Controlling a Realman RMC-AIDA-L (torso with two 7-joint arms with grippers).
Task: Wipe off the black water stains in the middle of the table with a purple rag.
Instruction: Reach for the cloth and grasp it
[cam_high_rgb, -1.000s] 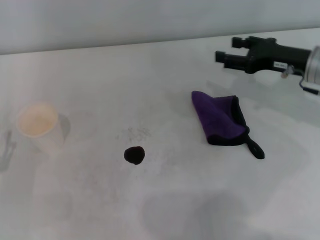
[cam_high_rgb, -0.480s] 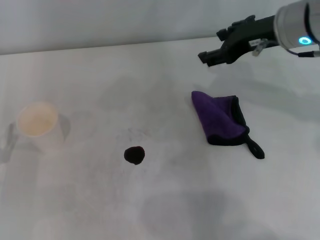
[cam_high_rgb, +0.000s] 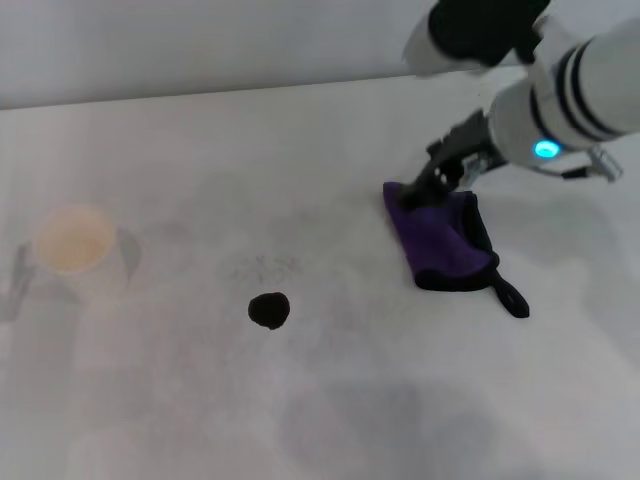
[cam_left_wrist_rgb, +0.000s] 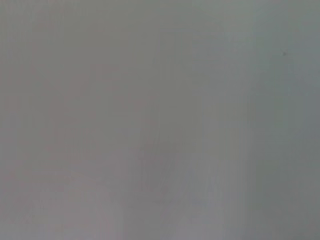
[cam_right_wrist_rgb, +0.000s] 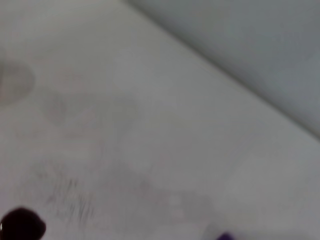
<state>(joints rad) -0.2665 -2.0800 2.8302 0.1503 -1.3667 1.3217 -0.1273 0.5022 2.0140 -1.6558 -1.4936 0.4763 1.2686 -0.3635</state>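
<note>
The purple rag (cam_high_rgb: 443, 242) lies folded on the white table (cam_high_rgb: 330, 400), right of centre, its black loop tail toward the front right. The black water stain (cam_high_rgb: 269, 310) is a small glossy blot in the middle of the table; it also shows in the right wrist view (cam_right_wrist_rgb: 21, 226). My right gripper (cam_high_rgb: 425, 190) points down at the rag's far left corner, right over its edge. A sliver of the rag (cam_right_wrist_rgb: 224, 236) shows in the right wrist view. My left gripper is out of view.
A white paper cup (cam_high_rgb: 78, 250) stands at the left of the table. A faint grey speckled smudge (cam_high_rgb: 265, 268) lies just behind the stain. The table's far edge meets a grey wall (cam_high_rgb: 200, 40).
My right arm has swung from the far right of the table down and toward the rag; its gripper now sits at the rag's far left corner. Rag, stain and cup have not moved.
</note>
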